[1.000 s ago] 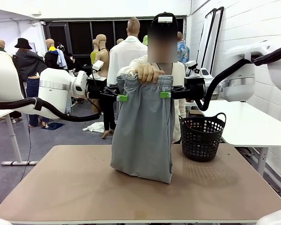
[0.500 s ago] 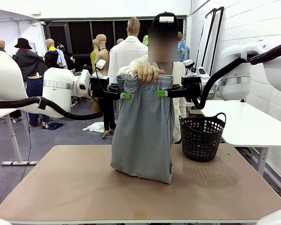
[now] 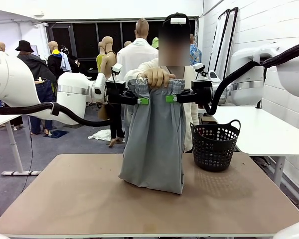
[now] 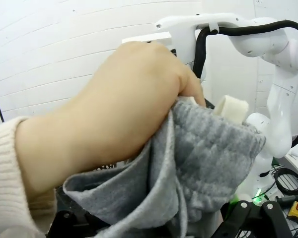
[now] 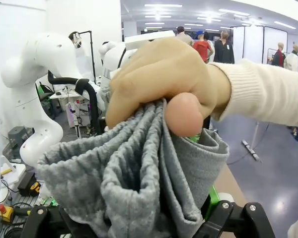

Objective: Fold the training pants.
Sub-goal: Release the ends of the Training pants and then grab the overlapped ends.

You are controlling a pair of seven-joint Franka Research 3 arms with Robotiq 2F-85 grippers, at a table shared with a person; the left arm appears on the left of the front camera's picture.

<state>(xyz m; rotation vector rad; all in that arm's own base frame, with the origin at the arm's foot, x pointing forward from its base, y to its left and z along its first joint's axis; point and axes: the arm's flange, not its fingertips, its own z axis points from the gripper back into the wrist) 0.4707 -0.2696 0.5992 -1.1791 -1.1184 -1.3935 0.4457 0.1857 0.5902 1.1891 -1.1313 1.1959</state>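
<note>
Hanging from one hand (image 3: 157, 77), one training pants (image 3: 154, 144), left claw (image 3: 143, 100), right claw (image 3: 170, 98), both wide, one basket (image 3: 214, 147).

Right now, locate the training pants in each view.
Front view: training pants hang at centre, below the person's hand.
Left wrist view: training pants bunched, lower centre-right.
Right wrist view: training pants bunched, lower centre.
Shared landmark: the person's hand gripping their top edge in every view.
</note>
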